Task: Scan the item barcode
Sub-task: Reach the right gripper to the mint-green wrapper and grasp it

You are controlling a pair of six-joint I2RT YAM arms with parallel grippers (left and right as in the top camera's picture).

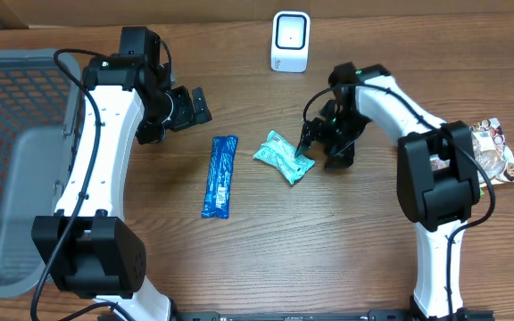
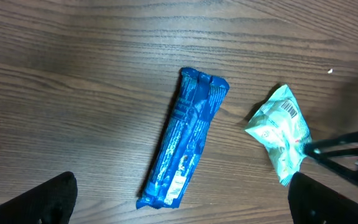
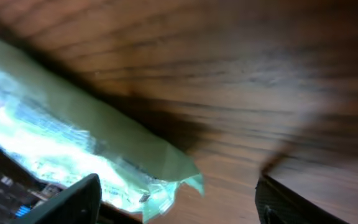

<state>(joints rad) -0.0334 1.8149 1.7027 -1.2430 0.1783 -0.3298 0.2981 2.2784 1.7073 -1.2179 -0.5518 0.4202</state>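
My right end effector (image 1: 319,150) hangs with its jaws apart at the right edge of the teal packet (image 1: 284,156). The packet lies on the tabletop (image 1: 266,259), below the white scanner (image 1: 290,41). One wrapper corner sits between the fingers, unclamped. The left end effector (image 1: 190,105) is spread wide, holding nothing, near a blue packet (image 1: 220,176). A grey basket (image 1: 7,152) crowds the left. My right arm partly covers a snack bag (image 1: 498,150). The right wrist view is blurred, but the left wrist view shows the barcode (image 2: 289,111) face up.

— Any words you can read?
— None. The green packet (image 2: 277,134) shows a barcode (image 2: 289,111), its digits too small to make out.
— And the blue packet (image 2: 185,140)?
— Printed all over, but illegible.
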